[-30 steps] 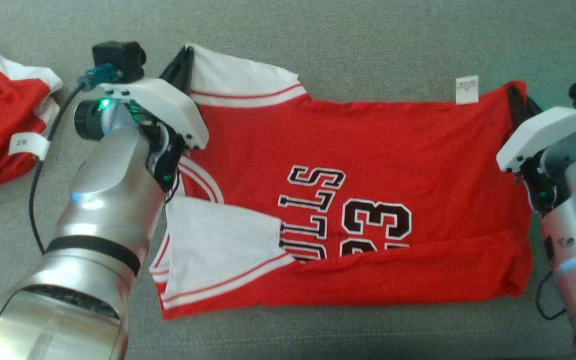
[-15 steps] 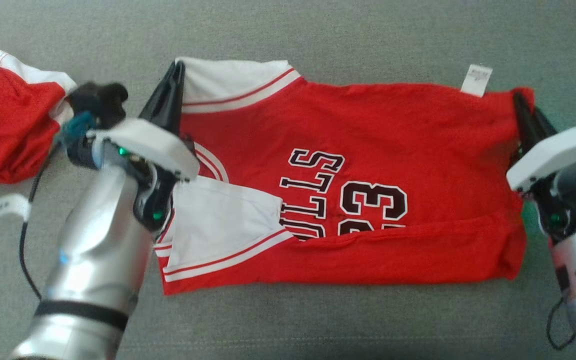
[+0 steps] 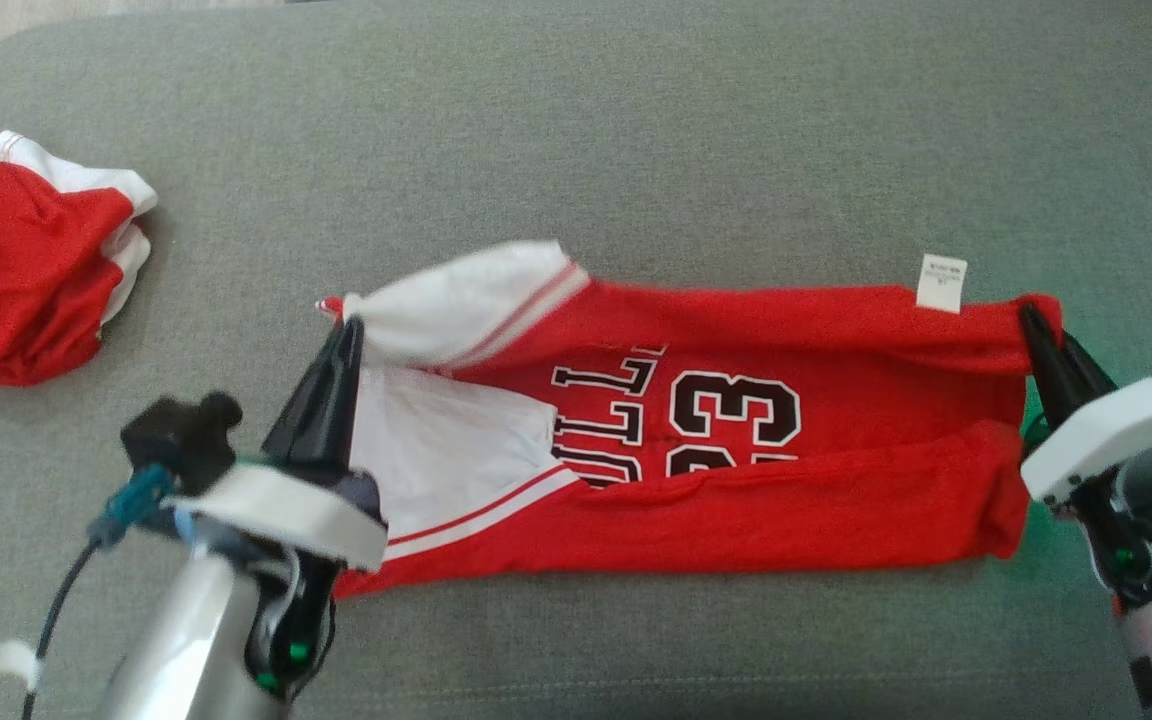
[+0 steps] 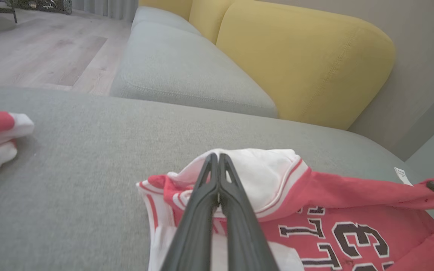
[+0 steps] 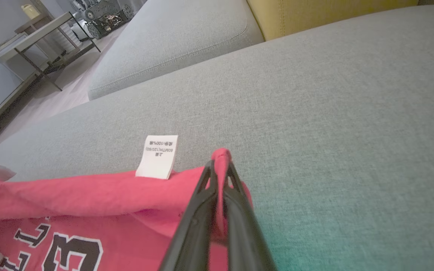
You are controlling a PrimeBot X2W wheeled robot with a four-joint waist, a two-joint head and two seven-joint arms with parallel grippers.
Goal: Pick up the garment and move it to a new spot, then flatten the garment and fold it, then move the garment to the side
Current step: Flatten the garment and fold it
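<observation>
The left tool [image 3: 349, 328] and right tool [image 3: 1028, 315] pinch the red jersey [image 3: 836, 510] at opposite ends.

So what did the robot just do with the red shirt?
The left gripper and right gripper pulled the far edge of the red shirt toward the robot, folding it over the letters. Both jaws stayed shut on it, and the crumpled red garment stayed put.

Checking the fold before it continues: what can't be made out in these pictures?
Red and white jersey, head view: black lettering partly covered by folded edges.
Crumpled red and white garment, head view: cut off by the left edge.
Small white label, head view: print too small.
</observation>
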